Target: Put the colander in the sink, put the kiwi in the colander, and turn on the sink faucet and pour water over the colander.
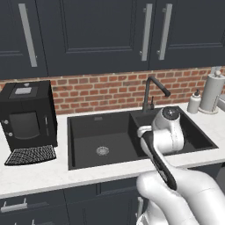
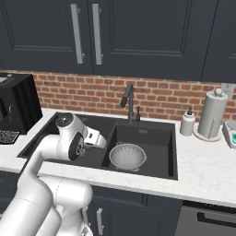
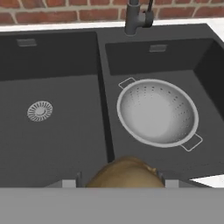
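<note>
Colander (image 3: 157, 113): it sits upright on the floor of the right basin of the sink (image 3: 65, 131), right of centre in the hand view, its two small wire handles pointing to upper left and lower right, its bowl bare inside. In the right base view the colander (image 2: 127, 156) shows low in the middle of the frame, inside the nearer right basin. At the bottom centre of the hand view the kiwi (image 3: 127, 175) bulges up brown between the two finger tips, and the gripper (image 3: 119, 183) is clamped on it from both sides, above the divider between the basins and short of the colander's rim. In the right base view the gripper (image 2: 92, 144) hangs over the left basin, left of centre, with a scrap of brown at its tip. The round steel drain (image 3: 40, 110) lies in the left basin, at mid left. The sink faucet (image 3: 138, 16) rises at the top centre behind the divider; in the left base view its spout (image 1: 160, 87) angles toward the right. A white soap dispenser (image 2: 187, 122) and a paper towel roll (image 2: 212, 114) stand at right on the counter (image 2: 207, 161). A black coffee machine (image 1: 27, 114) stands at left.
</note>
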